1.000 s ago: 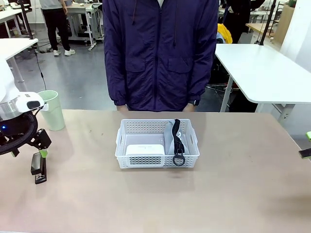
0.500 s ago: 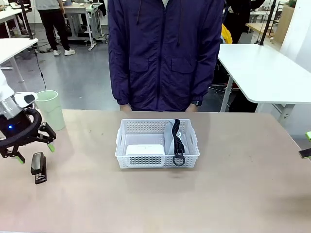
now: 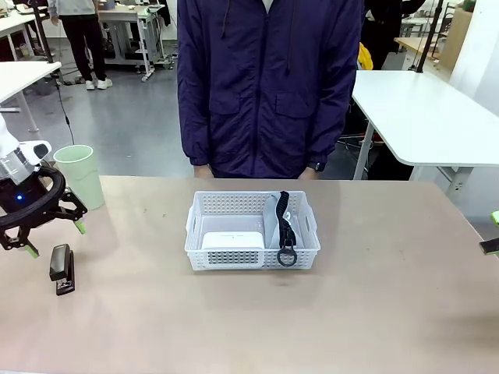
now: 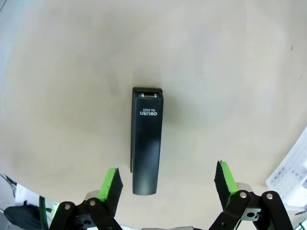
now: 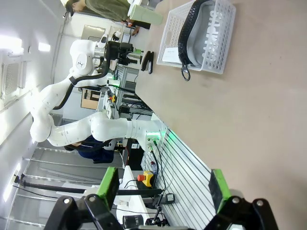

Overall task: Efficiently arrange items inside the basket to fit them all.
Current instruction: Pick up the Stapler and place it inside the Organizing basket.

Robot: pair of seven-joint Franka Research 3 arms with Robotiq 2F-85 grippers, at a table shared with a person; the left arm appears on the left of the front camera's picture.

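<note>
Over at the left end of the beige table (image 3: 374, 312), a turn of the left gripper (image 3: 54, 239) since a second ago: at the same height as before, still above the black stapler (image 3: 61, 269), clear of it. Jaws spread as wide as before, green pads (image 4: 111, 181) apart, nothing between them. Stapler flat on the tabletop in the same spot, lengthwise below the fingers in the left wrist view, untouched. Behind the arm, more of the pale green plastic cup (image 3: 80, 175) uncovered than before, upright near the table's far edge. No change in the white perforated plastic basket (image 3: 189, 222) at mid-table: white rounded box (image 3: 232, 239) in its left part, grey pouch (image 3: 273, 218) with black strap and ring on edge in its right part, ring drooping over the near wall. At the right edge, the right gripper (image 5: 164, 187) wide open too and empty, well away from the basket. Slight shift rightward of the person in the dark purple jacket (image 3: 269, 86) at the far side.
</note>
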